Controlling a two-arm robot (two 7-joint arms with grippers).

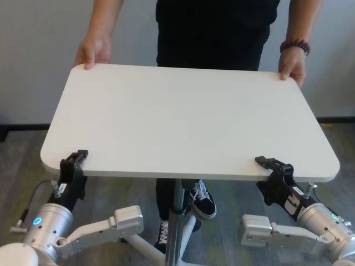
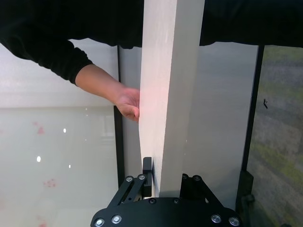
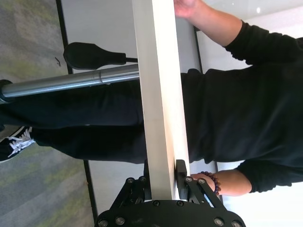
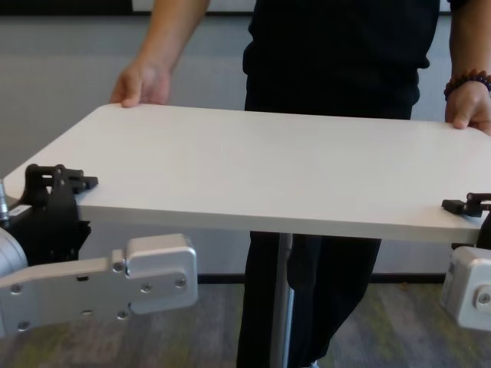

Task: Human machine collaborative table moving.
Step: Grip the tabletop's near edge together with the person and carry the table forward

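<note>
both hands pinch the desk's near edge; person holds the far corners.
stiff white desk, likely top-heavy on its post: left hand at 7 o'clock, right hand at 5, person at 12.

pale wall, dark baseboard, grey carpet

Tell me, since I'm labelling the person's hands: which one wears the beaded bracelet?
The hand at the table's far corner on the robot's right side; its wrist carries brown beads, while the other hand is bare.
</note>
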